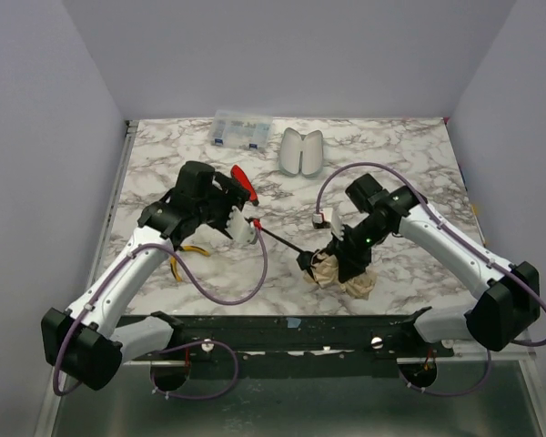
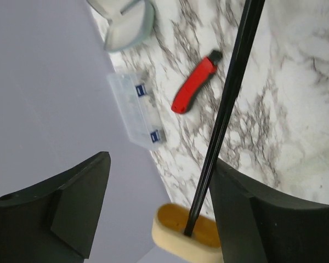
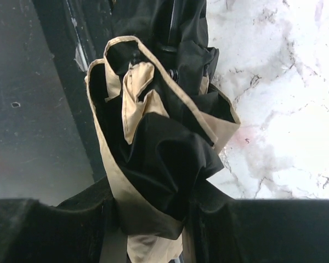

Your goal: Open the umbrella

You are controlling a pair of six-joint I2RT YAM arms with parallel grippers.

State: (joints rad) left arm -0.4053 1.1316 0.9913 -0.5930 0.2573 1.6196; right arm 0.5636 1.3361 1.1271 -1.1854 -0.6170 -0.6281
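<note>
The umbrella lies between both arms. In the left wrist view its beige knob handle (image 2: 186, 234) and thin black shaft (image 2: 230, 87) sit between the fingers of my left gripper (image 2: 160, 164). The jaws stand wide apart; the knob is close to the right finger (image 2: 263, 219) and well clear of the left one. From above, the shaft (image 1: 280, 241) runs from my left gripper (image 1: 242, 228) to the bunched tan canopy (image 1: 344, 278). My right gripper (image 1: 348, 261) is shut on that canopy; its tan and black folds (image 3: 153, 148) fill the right wrist view.
A red utility knife (image 1: 243, 185) (image 2: 194, 87) lies just behind the left gripper. A clear plastic box (image 1: 243, 128) (image 2: 137, 112) and a pale open glasses case sit at the back. Yellow pliers handles (image 1: 194, 251) show under the left arm. The table's near edge (image 1: 291, 319) is close to the canopy.
</note>
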